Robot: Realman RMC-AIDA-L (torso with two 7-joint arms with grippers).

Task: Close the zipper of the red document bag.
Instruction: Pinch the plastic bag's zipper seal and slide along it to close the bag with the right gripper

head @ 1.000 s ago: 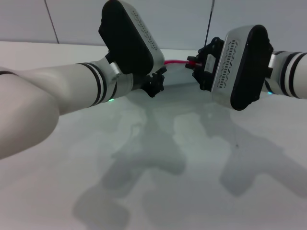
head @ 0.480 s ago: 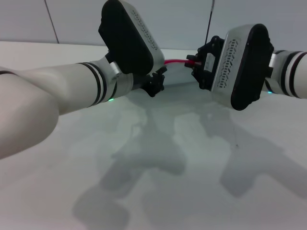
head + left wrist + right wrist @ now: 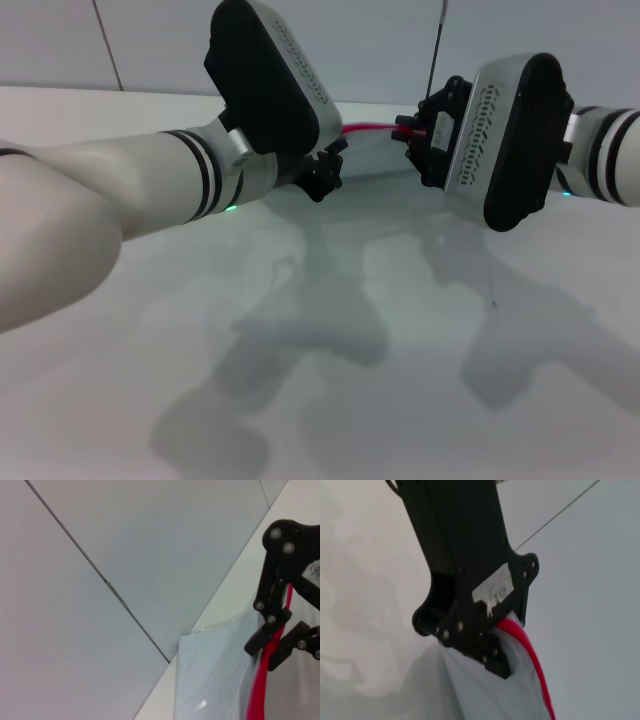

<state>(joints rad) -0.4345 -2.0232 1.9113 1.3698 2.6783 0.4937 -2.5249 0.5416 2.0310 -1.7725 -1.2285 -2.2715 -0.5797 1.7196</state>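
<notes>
The red document bag [image 3: 375, 160] is a translucent pale-blue pouch held up over the table between my two arms. Its zipper [image 3: 365, 129] shows as a thin red strip running between the grippers. My left gripper [image 3: 325, 172] is shut on the bag's left end. In the left wrist view this left gripper [image 3: 495, 652] clamps the bag [image 3: 480, 695] where the zipper [image 3: 532, 665] ends. My right gripper [image 3: 412, 135] is shut on the zipper; in the right wrist view this right gripper [image 3: 272, 642] pinches the red strip [image 3: 257, 695] beside the bag [image 3: 215, 680].
The white table [image 3: 350, 350] spreads below both arms, with their shadows on it. A grey panelled wall [image 3: 150, 40] stands close behind the bag. The bulky forearms hide most of the bag from the head camera.
My right gripper has shifted slightly to the right along the red zipper. The left arm has held still.
</notes>
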